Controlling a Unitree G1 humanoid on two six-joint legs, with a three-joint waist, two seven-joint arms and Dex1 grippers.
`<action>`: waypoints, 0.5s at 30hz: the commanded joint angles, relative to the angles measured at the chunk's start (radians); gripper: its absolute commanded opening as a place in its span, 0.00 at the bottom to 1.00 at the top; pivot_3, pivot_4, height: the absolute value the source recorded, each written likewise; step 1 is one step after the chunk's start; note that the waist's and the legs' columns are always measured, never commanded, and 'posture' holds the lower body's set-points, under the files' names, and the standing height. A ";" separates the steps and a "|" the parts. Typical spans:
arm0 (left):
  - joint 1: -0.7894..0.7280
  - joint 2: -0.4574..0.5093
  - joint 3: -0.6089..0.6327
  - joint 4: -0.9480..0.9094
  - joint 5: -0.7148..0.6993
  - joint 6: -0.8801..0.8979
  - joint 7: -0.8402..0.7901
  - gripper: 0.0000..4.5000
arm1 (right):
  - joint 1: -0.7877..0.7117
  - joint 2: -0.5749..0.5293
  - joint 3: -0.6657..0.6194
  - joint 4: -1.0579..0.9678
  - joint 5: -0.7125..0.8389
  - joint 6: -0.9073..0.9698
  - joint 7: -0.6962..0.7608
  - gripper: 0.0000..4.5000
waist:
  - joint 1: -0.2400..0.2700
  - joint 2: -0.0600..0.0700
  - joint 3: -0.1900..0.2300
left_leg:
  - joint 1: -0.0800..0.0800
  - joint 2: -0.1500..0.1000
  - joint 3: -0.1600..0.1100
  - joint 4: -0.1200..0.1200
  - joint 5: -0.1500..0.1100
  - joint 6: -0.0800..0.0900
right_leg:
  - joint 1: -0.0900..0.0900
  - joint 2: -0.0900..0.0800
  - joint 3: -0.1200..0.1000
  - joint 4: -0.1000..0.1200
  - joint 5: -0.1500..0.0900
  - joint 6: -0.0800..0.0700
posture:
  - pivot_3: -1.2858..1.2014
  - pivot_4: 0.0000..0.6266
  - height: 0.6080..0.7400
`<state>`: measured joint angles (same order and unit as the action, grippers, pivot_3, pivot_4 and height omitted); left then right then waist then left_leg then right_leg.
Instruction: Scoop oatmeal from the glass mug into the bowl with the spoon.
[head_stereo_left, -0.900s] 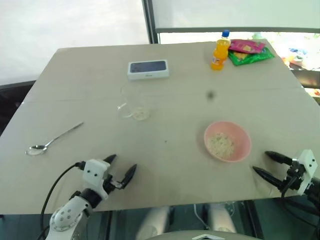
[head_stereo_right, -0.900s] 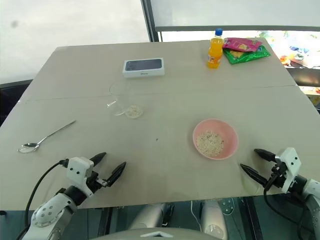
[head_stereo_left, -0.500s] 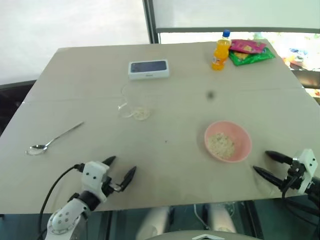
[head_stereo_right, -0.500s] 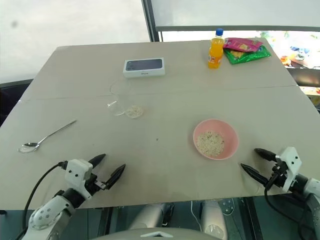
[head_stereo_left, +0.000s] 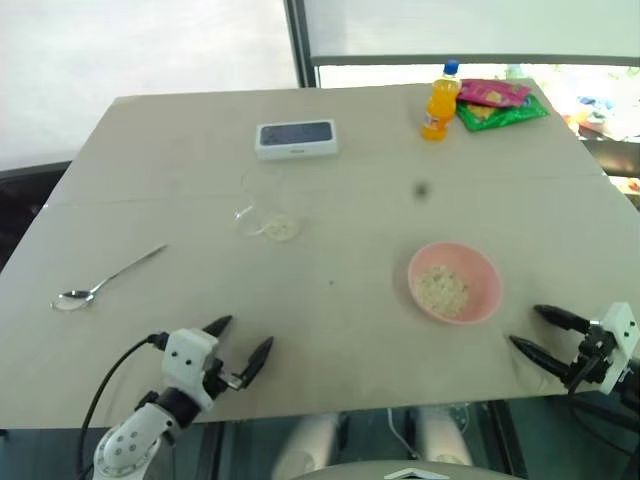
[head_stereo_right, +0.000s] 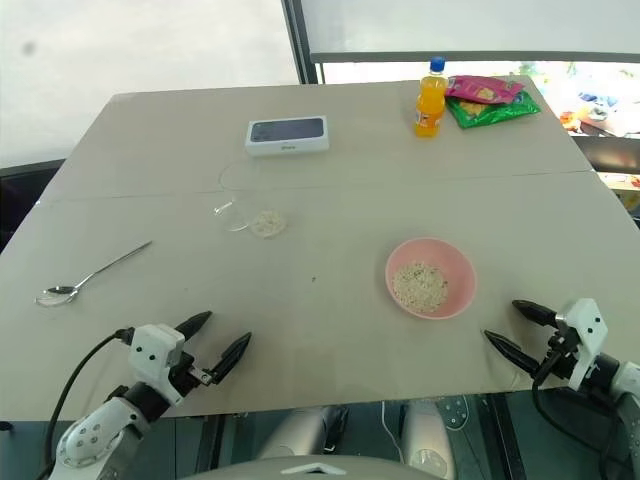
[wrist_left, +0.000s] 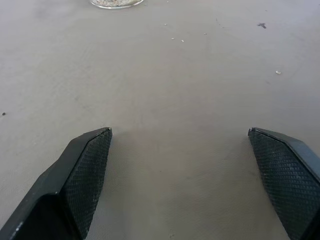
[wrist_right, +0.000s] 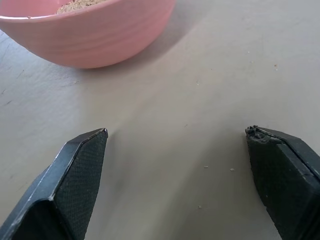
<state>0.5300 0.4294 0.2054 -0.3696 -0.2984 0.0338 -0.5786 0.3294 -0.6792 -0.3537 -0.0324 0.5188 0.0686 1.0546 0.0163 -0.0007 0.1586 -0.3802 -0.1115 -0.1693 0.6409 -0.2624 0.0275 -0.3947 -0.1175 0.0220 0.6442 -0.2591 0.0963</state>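
- Your left gripper (head_stereo_left: 243, 337) sits low over the near edge of the table (head_stereo_left: 340, 200), jaws spread wide, nothing between them — bare tabletop under the fingers.
- Your right gripper (head_stereo_left: 531, 331) hangs at the near right edge, jaws likewise spread wide and empty; the bowl (head_stereo_left: 455, 282) is near it, ahead and to its left, not touching.
- The bowl stands upright right of centre, a heap of oatmeal (head_stereo_left: 442, 288) in it.
- The glass mug (head_stereo_left: 268, 208) stands left of centre, well apart from the bowl, a thin layer of flakes in its bottom.
- The spoon (head_stereo_left: 104, 279) lies flat at the left of the table — its bowl end toward you, well apart from the mug and your left gripper.
- Far side: a white box (head_stereo_left: 296, 139) behind the mug, an orange bottle (head_stereo_left: 440, 101) just beside some snack packets (head_stereo_left: 500, 102).
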 joint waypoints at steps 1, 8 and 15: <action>-0.013 0.015 0.024 0.031 0.008 -0.010 -0.004 1.00 | 0.003 -0.001 -0.022 -0.028 0.008 -0.004 0.003 0.99 | 0.000 0.000 0.000 | 0.000 0.000 0.000 0.000 0.000 0.000 | 0.000 0.000 0.000 0.000 0.000 0.000 | 0.52 0.24 1.00; -0.098 0.057 0.058 0.000 -0.005 0.127 0.048 1.00 | -0.013 -0.052 -0.092 -0.103 0.071 0.057 -0.001 0.99 | 0.000 0.003 -0.002 | 0.000 0.000 0.000 0.001 0.000 0.000 | 0.000 0.000 0.000 0.001 0.000 0.000 | 0.52 0.24 1.00; -0.228 0.139 0.219 0.106 -0.063 0.283 0.084 1.00 | -0.169 -0.133 -0.122 -0.306 0.363 0.354 -0.057 0.99 | -0.004 0.001 0.000 | 0.000 0.004 0.000 0.002 0.000 0.000 | 0.000 0.003 0.000 0.002 0.000 0.000 | 0.52 0.24 1.00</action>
<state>0.3194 0.5392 0.3641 -0.2951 -0.3499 0.2996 -0.4894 0.1923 -0.7946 -0.4753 -0.2544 0.7972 0.3636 1.0082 0.0127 0.0003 0.1590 -0.3797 -0.1071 -0.1693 0.6424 -0.2623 0.0273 -0.3950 -0.1136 0.0218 0.6465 -0.2587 0.0960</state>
